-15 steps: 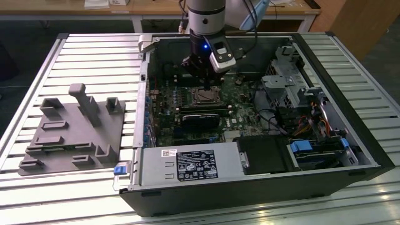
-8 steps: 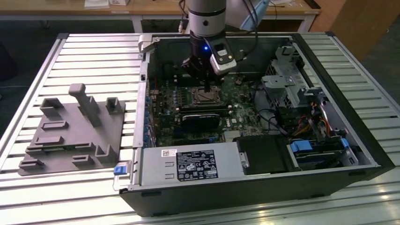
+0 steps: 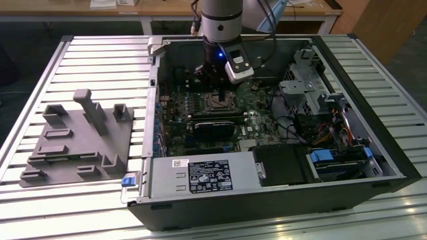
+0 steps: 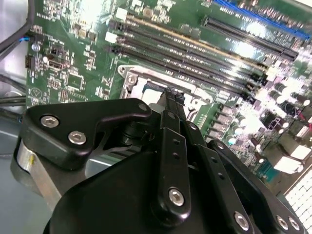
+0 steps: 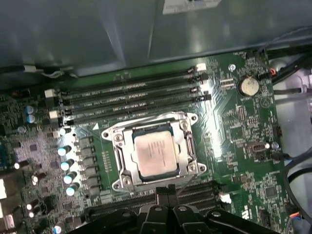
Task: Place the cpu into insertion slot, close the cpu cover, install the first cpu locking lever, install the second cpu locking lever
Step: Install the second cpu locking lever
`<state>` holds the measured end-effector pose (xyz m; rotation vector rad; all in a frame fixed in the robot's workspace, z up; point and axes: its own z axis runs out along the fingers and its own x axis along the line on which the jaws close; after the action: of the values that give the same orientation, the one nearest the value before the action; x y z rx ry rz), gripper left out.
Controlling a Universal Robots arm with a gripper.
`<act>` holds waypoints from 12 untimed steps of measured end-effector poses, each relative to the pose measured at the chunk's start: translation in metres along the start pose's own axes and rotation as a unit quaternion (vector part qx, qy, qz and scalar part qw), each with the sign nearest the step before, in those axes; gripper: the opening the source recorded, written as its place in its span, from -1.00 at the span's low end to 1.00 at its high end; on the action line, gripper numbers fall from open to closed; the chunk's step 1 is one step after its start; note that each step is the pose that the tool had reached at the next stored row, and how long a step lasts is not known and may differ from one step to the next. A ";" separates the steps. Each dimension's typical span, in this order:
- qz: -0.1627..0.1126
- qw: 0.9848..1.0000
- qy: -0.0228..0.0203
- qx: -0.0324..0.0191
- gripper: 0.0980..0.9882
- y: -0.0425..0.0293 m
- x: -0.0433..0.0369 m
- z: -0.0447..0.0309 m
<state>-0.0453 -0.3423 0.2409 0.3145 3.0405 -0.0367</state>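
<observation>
CPU seated in its socket, cover down

The cpu [image 5: 154, 153], a pale silver-grey square, lies flat inside the insertion slot [image 5: 116, 163] on the green motherboard, between two groups of long black memory slots. The cpu cover [image 5: 183, 146], a thin silvery frame, lies closed around it, the chip's face showing through its square window.

— What does my arm look like from your side?

— In the exterior view I see a silver-grey cylindrical arm [image 3: 221, 20] with a dark band, a small blue light, and a white-and-grey camera block on its side.

— My end effector [image 4: 174, 97] in the second wrist view is glossy black, jointed links fastened with silver hex screws.
</observation>
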 end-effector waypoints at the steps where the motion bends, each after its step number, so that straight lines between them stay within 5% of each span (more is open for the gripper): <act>1: 0.000 1.000 0.000 0.000 -0.98 -0.0016 -0.0003 0.0001; 12: 0.000 1.000 0.000 -0.001 -0.98 -0.0163 0.0002 0.0009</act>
<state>-0.0488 -0.3582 0.2402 0.3146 3.0407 -0.0322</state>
